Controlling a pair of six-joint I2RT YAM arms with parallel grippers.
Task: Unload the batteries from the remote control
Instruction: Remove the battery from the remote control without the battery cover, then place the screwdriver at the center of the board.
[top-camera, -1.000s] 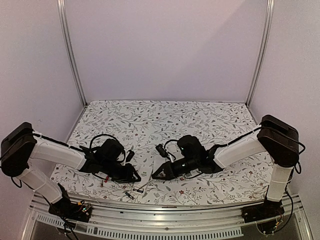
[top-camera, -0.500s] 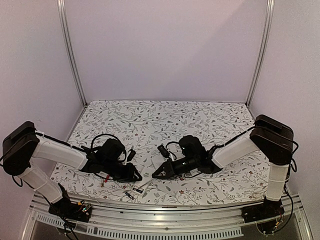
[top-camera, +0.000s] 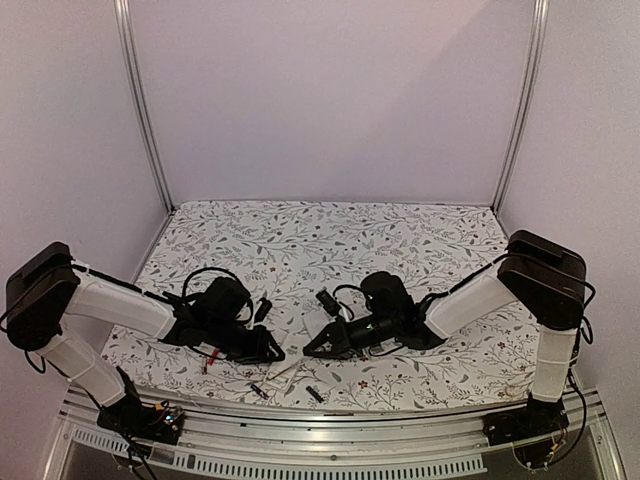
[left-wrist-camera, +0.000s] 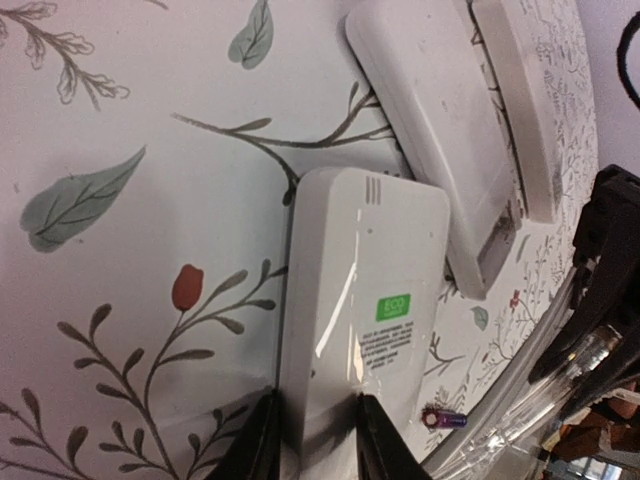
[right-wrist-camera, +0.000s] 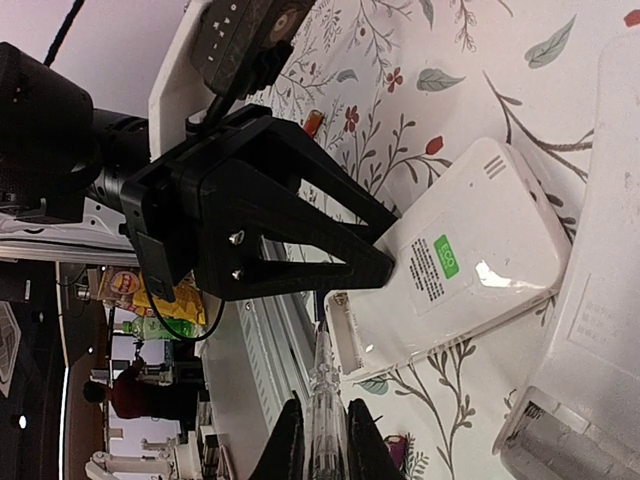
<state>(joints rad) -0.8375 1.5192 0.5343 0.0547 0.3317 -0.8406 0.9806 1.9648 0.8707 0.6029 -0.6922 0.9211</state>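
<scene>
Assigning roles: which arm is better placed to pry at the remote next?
Likely right: the right jaws are shut on the clear plastic pen-like tool, tip near the white rectangular plastic remote; the left jaws are occupied clamping that remote's end.
</scene>
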